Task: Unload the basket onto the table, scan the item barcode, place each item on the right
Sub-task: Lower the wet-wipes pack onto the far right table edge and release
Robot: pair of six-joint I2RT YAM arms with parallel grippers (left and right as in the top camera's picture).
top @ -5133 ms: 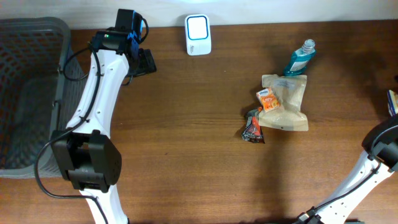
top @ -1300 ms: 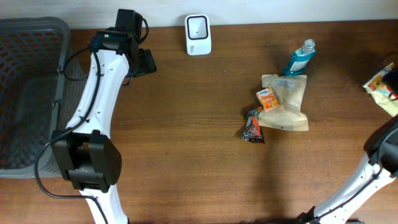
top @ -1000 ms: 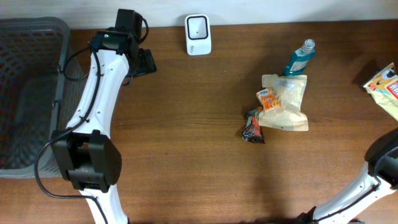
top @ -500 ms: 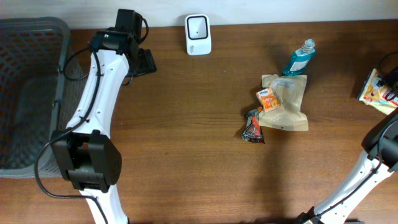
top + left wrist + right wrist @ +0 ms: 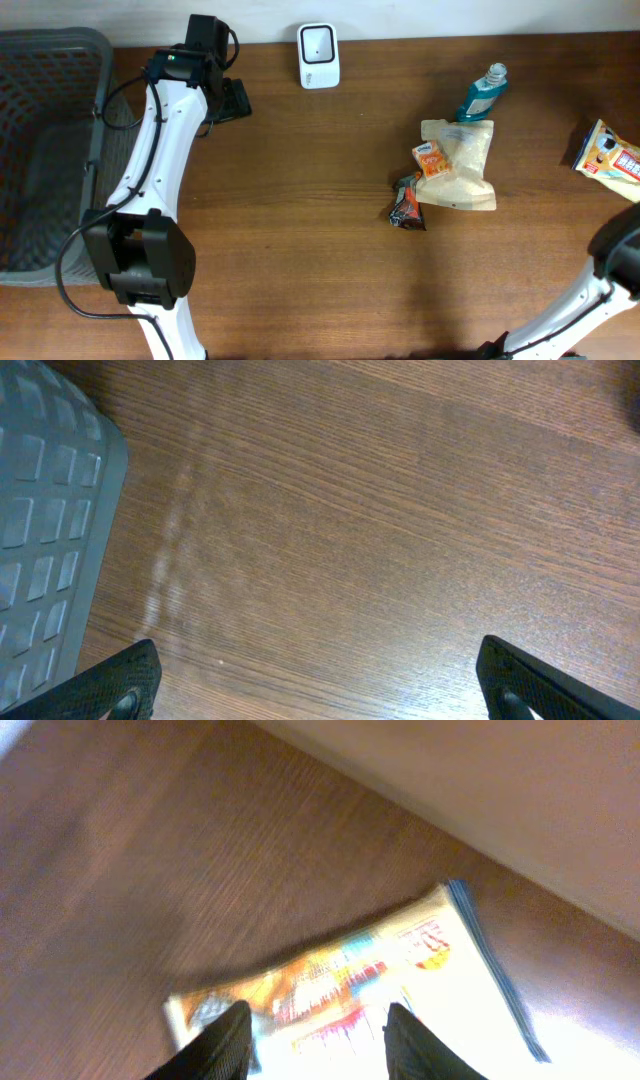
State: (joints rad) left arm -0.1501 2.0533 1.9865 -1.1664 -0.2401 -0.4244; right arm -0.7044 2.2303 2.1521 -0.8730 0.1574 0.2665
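A white barcode scanner [image 5: 318, 55] stands at the table's back edge. The item, a yellow and white snack packet [image 5: 608, 160], is at the far right edge of the overhead view. In the right wrist view that packet [image 5: 340, 980] is blurred and spreads out past my right gripper [image 5: 318, 1045], which is closing on its near end. The right gripper itself is outside the overhead view. My left gripper [image 5: 232, 100] hovers left of the scanner, wide open over bare wood [image 5: 320, 690], holding nothing.
A grey mesh basket [image 5: 50, 150] fills the left side, its corner showing in the left wrist view [image 5: 45, 540]. Right of centre lie a blue bottle [image 5: 482, 93], a beige pouch [image 5: 462, 165], a small orange packet [image 5: 431, 158] and a dark wrapper [image 5: 407, 203].
The snack packet has come into view at the right edge and shifted about there, now lower and flatter. The left arm has not moved.
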